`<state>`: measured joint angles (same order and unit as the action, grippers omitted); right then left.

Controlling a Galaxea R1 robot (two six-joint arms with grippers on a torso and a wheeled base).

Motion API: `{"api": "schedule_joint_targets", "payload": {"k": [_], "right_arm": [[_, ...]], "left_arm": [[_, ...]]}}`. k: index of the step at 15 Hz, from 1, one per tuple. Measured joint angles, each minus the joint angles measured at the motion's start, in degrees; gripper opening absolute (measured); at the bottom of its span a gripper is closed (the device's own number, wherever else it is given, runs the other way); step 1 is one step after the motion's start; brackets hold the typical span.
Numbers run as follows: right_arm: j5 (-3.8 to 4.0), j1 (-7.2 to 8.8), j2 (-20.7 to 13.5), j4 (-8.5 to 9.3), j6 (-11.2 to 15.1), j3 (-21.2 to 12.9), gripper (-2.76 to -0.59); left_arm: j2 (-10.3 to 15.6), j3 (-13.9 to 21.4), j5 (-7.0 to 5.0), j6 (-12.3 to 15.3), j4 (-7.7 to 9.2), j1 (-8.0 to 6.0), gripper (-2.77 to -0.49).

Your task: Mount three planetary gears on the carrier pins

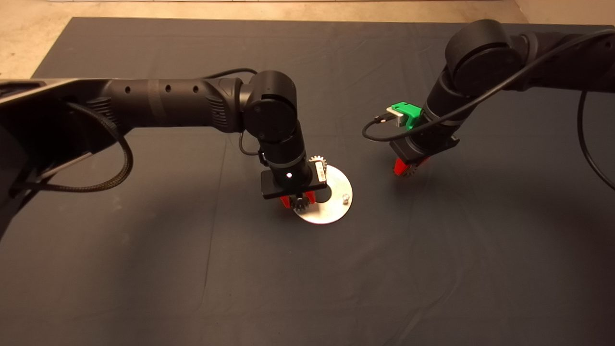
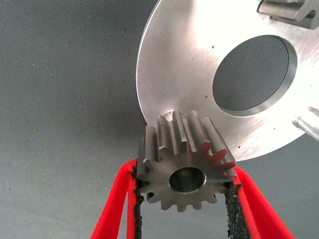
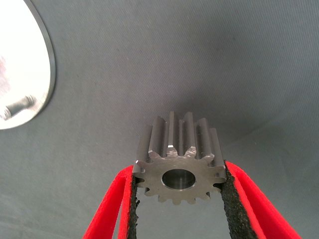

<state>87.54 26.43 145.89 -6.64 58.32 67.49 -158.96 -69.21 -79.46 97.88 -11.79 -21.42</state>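
The shiny round disc (image 1: 331, 211) lies mid-mat and also shows in the left wrist view (image 2: 189, 74). One planetary gear (image 1: 315, 161) sits at the disc's far edge (image 2: 289, 11). One carrier pin (image 1: 345, 197) stands bare (image 2: 309, 124). My left gripper (image 1: 298, 202) is shut on a second gear (image 2: 187, 169) at the disc's near-left edge, right over a pin whose top (image 2: 169, 115) peeks out behind it. My right gripper (image 1: 408, 168) is shut on a third gear (image 3: 179, 159), held above the mat to the right of the disc (image 3: 25, 74).
The dark mat (image 1: 144, 269) covers the table, with a bare tan floor strip (image 1: 29, 43) past its far-left corner. Both black arms reach in over the mat's middle, and cables hang from them.
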Motion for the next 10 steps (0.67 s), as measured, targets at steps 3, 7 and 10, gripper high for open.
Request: {"api": "schedule_joint_targets", "payload": {"k": [3,7,10], "right_arm": [[-0.09,0.13,-3.2,0.28,0.0,-2.7,-2.39],[0.3,0.13,-6.4,0.61,0.0,-4.6,-2.39],[0.06,0.13,-6.6,1.16,0.0,-6.1,-2.39]], "left_arm": [[-0.1,0.0,-0.06,0.0,0.0,0.0,-2.44],[-0.1,0.0,-0.26,0.0,-0.24,0.0,-2.44],[-0.1,0.1,-0.22,0.0,-0.48,0.0,-2.44]]}}
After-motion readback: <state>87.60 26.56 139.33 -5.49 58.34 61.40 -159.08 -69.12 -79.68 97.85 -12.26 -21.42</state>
